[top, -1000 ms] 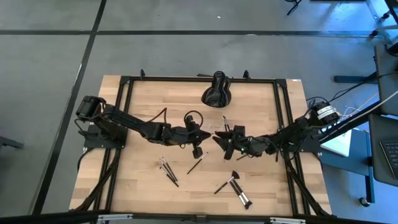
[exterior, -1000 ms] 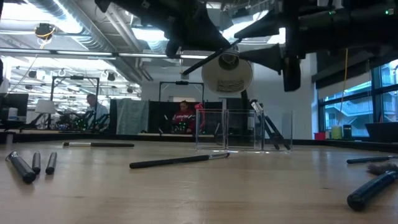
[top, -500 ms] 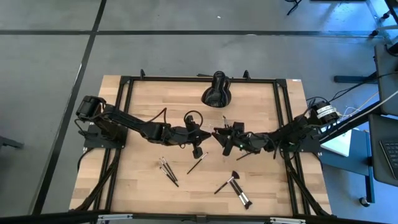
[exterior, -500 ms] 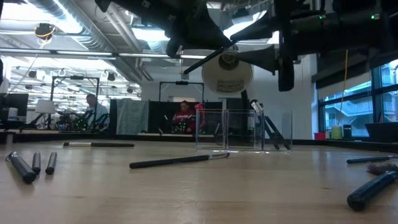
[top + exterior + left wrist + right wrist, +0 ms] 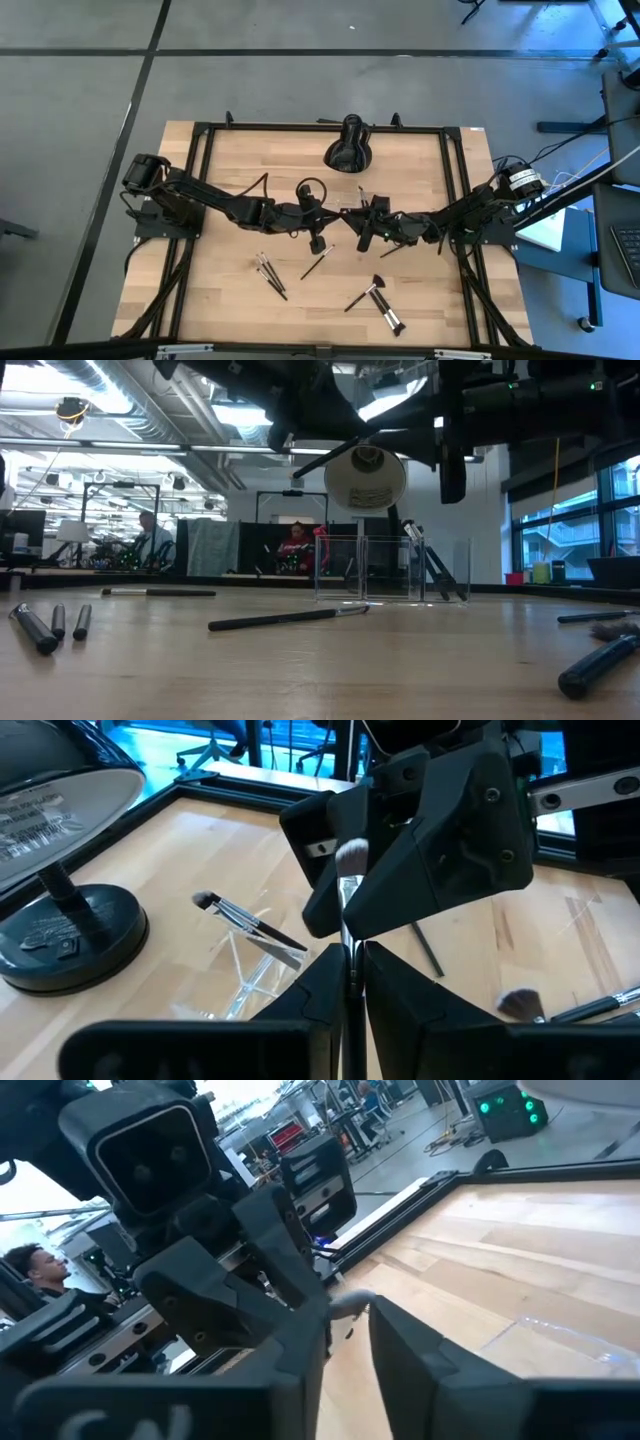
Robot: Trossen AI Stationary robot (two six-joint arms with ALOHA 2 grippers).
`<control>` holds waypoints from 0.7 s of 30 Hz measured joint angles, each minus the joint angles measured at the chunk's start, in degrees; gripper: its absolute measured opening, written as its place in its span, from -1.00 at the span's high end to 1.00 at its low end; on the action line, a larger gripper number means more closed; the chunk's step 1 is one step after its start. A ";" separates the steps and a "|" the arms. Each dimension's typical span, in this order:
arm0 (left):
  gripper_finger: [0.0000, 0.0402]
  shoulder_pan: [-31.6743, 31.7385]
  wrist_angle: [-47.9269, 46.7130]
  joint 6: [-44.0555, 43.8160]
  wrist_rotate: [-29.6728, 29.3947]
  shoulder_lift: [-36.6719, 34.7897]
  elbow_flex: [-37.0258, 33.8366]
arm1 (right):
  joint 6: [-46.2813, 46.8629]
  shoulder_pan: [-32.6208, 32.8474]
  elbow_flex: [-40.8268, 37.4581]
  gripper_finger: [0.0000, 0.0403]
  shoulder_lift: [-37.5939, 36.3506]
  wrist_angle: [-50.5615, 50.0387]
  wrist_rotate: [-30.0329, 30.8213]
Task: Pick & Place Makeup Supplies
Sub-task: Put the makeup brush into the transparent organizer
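Brush point(image 5: 349, 935) stands clamped in the left jaws point(image 5: 350, 965), long axis pointing into the right jaws point(image 5: 345, 1320), which face them, partly narrowed around its tip.

Overhead view: illumination is even and diffuse. The bench point(image 5: 230, 170) is uniformly lit, and the arms cast only faint, soft shadows. A blue tint falls on the floor beside the bench's far right corner.

Low view: ceiling strip lights point(image 5: 130, 405) and the right-hand window point(image 5: 575, 510) backlight the scene. The arms overhead appear as near-black silhouettes. The bench's near edge is soft and out of focus.

Left wrist view: the nearest dark housing is blurred. The clear organiser point(image 5: 255, 970) shows pale glare.

Right wrist view: foreground parts are blurred, and the bright background is washed out.
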 joint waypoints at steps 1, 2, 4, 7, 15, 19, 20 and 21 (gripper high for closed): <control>0.83 0.00 0.00 0.34 0.00 0.02 0.00 | -0.23 0.00 0.00 0.64 0.00 0.00 0.00; 0.83 0.00 -0.02 0.79 0.00 0.02 0.00 | -0.42 0.00 0.00 0.67 0.00 0.02 -0.02; 0.80 0.00 -0.09 1.47 -0.02 0.02 0.00 | -0.74 0.00 0.00 0.70 0.00 0.02 -0.06; 0.73 0.00 -0.09 1.60 -0.08 0.02 0.00 | -1.28 0.02 0.00 0.71 0.00 -0.05 -0.02; 0.43 0.00 -3.69 1.96 -0.01 0.02 0.00 | -3.10 -0.26 0.00 0.71 -1.65 -6.08 0.21; 0.30 0.00 -10.84 1.92 0.00 0.02 0.00 | -2.66 -0.83 0.00 0.71 -8.28 -16.66 0.22; 0.28 0.00 -12.82 1.62 0.00 0.02 0.01 | -2.64 -0.95 0.00 0.71 -10.41 -19.27 0.21; 0.26 0.00 -14.64 1.44 0.02 0.02 0.02 | -2.53 -0.96 0.01 0.71 -12.63 -22.06 0.20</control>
